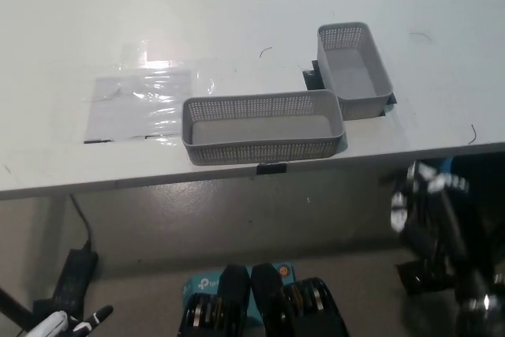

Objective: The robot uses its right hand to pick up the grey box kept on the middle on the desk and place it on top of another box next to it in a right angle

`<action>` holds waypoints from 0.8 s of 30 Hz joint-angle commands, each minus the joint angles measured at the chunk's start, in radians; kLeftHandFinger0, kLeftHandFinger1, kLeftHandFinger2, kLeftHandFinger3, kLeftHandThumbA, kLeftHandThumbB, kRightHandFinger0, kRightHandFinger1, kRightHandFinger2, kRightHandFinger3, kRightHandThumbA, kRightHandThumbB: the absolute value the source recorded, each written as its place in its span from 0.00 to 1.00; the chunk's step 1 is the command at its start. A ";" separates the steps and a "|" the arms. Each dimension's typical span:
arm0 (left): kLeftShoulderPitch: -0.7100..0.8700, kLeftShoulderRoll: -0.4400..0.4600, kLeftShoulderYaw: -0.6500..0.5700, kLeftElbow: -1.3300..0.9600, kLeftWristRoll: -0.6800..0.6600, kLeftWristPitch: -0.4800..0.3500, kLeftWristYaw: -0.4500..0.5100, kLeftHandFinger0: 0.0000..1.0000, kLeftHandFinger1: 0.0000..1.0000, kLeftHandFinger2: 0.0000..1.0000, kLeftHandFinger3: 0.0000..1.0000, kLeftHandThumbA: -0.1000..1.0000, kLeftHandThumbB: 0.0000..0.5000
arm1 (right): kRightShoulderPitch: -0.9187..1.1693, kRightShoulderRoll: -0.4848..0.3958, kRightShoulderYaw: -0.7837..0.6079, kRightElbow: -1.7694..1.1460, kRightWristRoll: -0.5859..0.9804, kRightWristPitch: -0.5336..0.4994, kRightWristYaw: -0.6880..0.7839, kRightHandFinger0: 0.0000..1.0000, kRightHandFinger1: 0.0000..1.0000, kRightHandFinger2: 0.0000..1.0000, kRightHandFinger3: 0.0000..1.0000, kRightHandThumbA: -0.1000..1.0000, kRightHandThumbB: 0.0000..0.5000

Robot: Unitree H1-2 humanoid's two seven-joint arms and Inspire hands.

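White left hand point(67, 323) rests low at the bottom left, its grip unclear. On the white worktop point(237, 5), one grey box point(263, 127) lies lengthwise left to right near the front edge. A second grey box point(354, 69) touches its right end, pointing away. Blurred black right hand point(442, 234) hangs below right, well apart, holding nothing, grip unclear.

A long box point(263, 126) lies crosswise at the desk's point(237, 13) front edge. A second box point(354, 69) lies lengthwise behind its right end, the two touching in a right angle. A plastic sheet point(142, 100) lies flat on the desk, left of the long box.
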 commanded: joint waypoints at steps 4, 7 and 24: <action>0.011 0.028 0.012 -0.039 0.035 0.019 -0.023 0.04 0.00 0.01 0.12 1.00 0.45 | -0.255 -0.086 -0.018 -0.080 -0.049 0.106 0.215 0.37 0.44 0.52 0.71 0.17 0.57; 0.007 0.033 0.006 -0.038 0.048 0.018 -0.032 0.05 0.00 0.01 0.13 1.00 0.46 | -0.370 -0.142 0.021 -0.017 -0.077 0.155 0.336 0.61 0.70 0.78 0.84 0.17 0.73; 0.020 0.023 0.029 -0.035 0.023 0.022 -0.035 0.00 0.00 0.01 0.07 0.97 0.42 | -0.634 -0.275 0.267 0.275 -0.147 0.207 0.733 1.00 1.00 1.00 1.00 0.61 1.00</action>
